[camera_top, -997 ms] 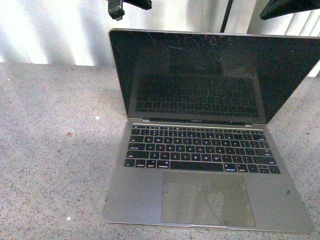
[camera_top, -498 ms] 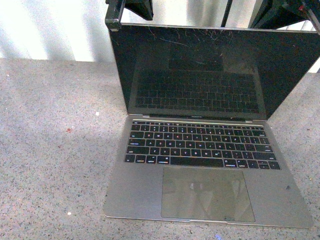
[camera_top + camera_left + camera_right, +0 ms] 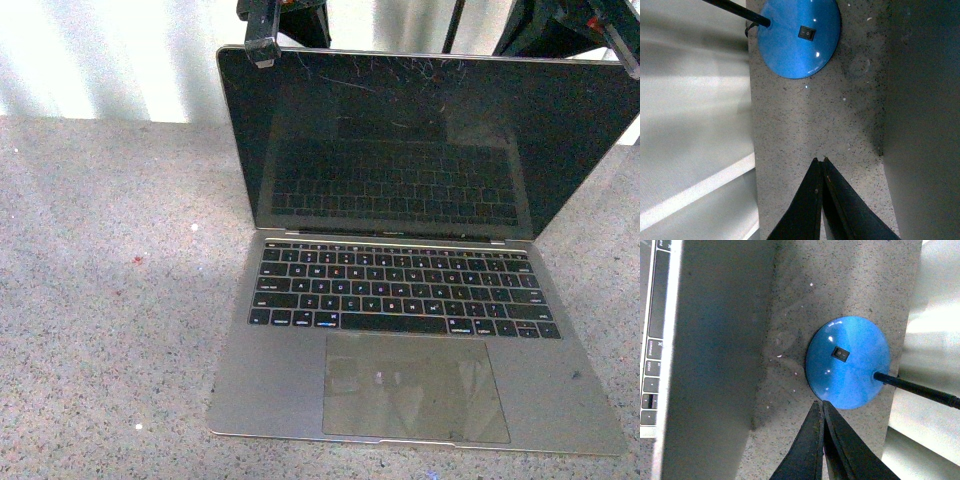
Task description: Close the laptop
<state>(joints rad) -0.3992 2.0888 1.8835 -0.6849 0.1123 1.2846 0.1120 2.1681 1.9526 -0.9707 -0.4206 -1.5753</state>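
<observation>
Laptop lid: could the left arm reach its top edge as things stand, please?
Probably yes: the left gripper, shut, hangs just behind the lid's top corner with nothing between them; the blue lamp base stands clear.

We had the front camera looking forward and down from the robot's body, so near that the open laptop (image 3: 400, 300) filled most of its picture, with the speckled table (image 3: 100, 300) around it. Each wrist camera looked steeply down past its own tips, the left gripper (image 3: 819, 161) and the right gripper (image 3: 820, 403), onto the strip of table behind the lid. Both wrist views shared the round blue lamp base (image 3: 797, 37) and the lid's grey back.
</observation>
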